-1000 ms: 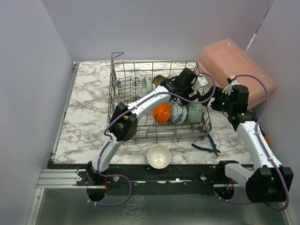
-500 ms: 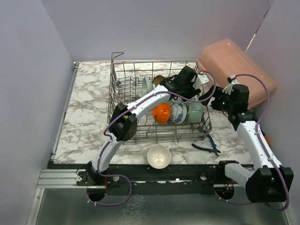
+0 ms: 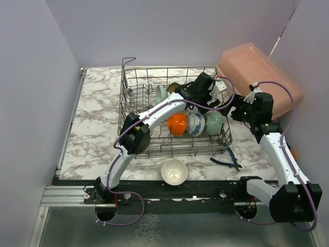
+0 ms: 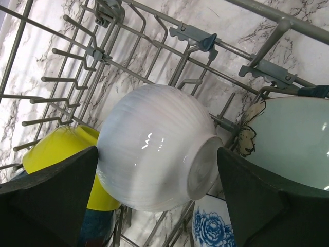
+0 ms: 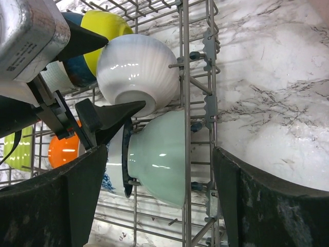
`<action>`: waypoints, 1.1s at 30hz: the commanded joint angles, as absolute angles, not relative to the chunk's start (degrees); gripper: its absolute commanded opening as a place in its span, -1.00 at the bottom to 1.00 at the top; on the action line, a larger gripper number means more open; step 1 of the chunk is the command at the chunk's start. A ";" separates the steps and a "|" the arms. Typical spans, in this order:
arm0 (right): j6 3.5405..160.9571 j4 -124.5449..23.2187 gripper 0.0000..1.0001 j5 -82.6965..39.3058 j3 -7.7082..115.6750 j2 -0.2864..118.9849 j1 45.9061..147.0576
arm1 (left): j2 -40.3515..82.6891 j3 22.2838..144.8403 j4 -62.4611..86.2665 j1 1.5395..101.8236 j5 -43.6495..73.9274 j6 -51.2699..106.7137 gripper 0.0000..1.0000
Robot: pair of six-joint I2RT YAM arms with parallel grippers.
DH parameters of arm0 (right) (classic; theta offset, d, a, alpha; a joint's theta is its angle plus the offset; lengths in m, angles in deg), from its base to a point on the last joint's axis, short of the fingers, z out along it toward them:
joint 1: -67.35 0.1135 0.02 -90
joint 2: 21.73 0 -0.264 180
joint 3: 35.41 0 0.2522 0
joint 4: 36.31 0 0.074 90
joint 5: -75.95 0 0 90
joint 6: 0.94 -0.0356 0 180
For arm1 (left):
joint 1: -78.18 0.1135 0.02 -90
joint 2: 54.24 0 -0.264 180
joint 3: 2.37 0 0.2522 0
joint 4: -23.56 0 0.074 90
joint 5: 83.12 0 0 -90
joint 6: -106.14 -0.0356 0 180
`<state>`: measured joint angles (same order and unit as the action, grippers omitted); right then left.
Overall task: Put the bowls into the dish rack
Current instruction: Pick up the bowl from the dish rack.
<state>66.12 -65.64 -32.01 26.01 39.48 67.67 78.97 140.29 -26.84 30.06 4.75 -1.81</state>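
- The dish rack [image 3: 125,110] stands on the marble table [image 3: 97,118], in the upper middle of the overhead view.
- The left gripper [image 4: 157,152] reaches into the rack's upper right part. Its jaws are spread wide, with one dark finger on each side of a white ribbed bowl [image 5: 136,67]. Whether the fingertips touch the bowl cannot be told.
- The white bowl lies on its side on the wires, close against the rack's side wall.
- In the left wrist view its foot points to the lower right.
- A yellow bowl [image 4: 56,149] sits just behind it at the left of that view.
- A mint green bowl [image 3: 215,122] stands on edge just beside it, at the right of the left wrist view.
- In the overhead view an orange bowl [image 3: 177,124], a blue-patterned bowl [image 3: 195,124] and the mint green bowl stand in a row in the rack's lower right.
- A cream bowl [image 3: 174,171] sits upright on the table outside the rack, below its front edge.
- The right gripper [image 5: 160,149] hovers just right of the rack's right wall, with its jaws wide apart and nothing held.
- Pliers [image 3: 226,162] lie near the rack's lower right corner.
- A pink box [image 3: 259,77] fills the upper right.
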 commanded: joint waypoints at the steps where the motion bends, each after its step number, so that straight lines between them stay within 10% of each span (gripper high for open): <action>1: 66.30 -66.17 0.74 -33.87 27.39 39.35 67.67 | 80.71 141.78 -29.22 30.45 1.78 -0.49 0.98; 13: 66.30 -65.84 0.74 -34.66 27.34 39.53 67.67 | 82.57 143.49 -29.49 30.46 3.24 -0.94 0.94; 33: 66.21 -67.22 0.74 -35.29 29.33 39.53 67.62 | 78.33 144.93 -28.87 30.47 17.26 3.21 -0.88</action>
